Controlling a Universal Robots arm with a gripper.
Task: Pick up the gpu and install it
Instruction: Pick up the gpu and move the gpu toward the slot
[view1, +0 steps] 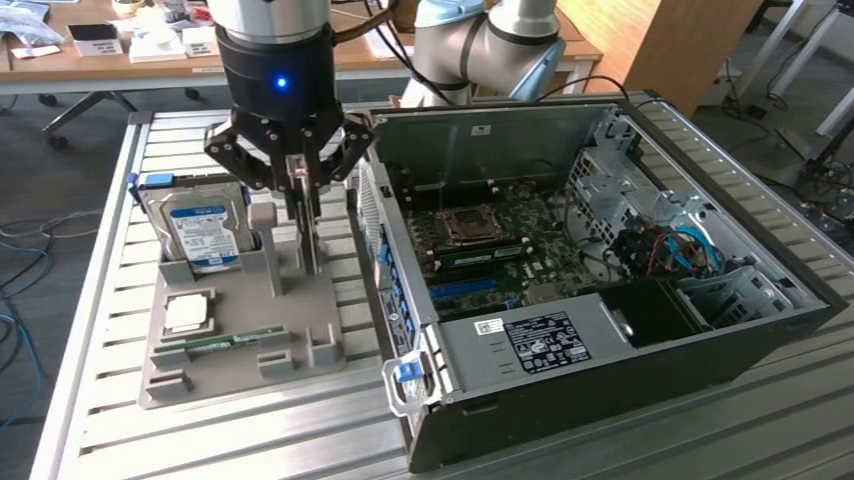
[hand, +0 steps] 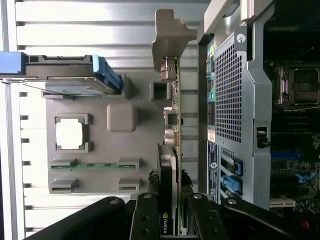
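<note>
My gripper (view1: 304, 190) (hand: 170, 182) hangs straight down over the grey parts tray (view1: 240, 365) (hand: 125, 145). Its two fingers (hand: 151, 187) are pressed in from either side on the gpu (view1: 308, 240) (hand: 167, 160), so I call it clamped on the card.

The gpu hangs on edge, upright, over the side of the tray nearest the computer case (view1: 747, 300) (hand: 227, 90). In the wrist view I look along its thin edge, with the black shroud between my fingers and the silver end bracket (hand: 170, 35) at the far end. Its lower edge is up clear of the tray's slot.

Beside the card, toward the exterior view's left, the hard drive (view1: 200, 230) (hand: 60, 75) with its blue-and-white label stands upright in the tray. Nearer the tray's front lie a square processor chip (view1: 187, 313) (hand: 69, 134) and the narrow green memory stick (view1: 220, 342) (hand: 92, 165).

The case lies open on the slatted metal table (view1: 94, 420), just beside the tray, showing the motherboard (view1: 507, 250) and its empty processor socket (view1: 470, 225) (hand: 302, 85).
</note>
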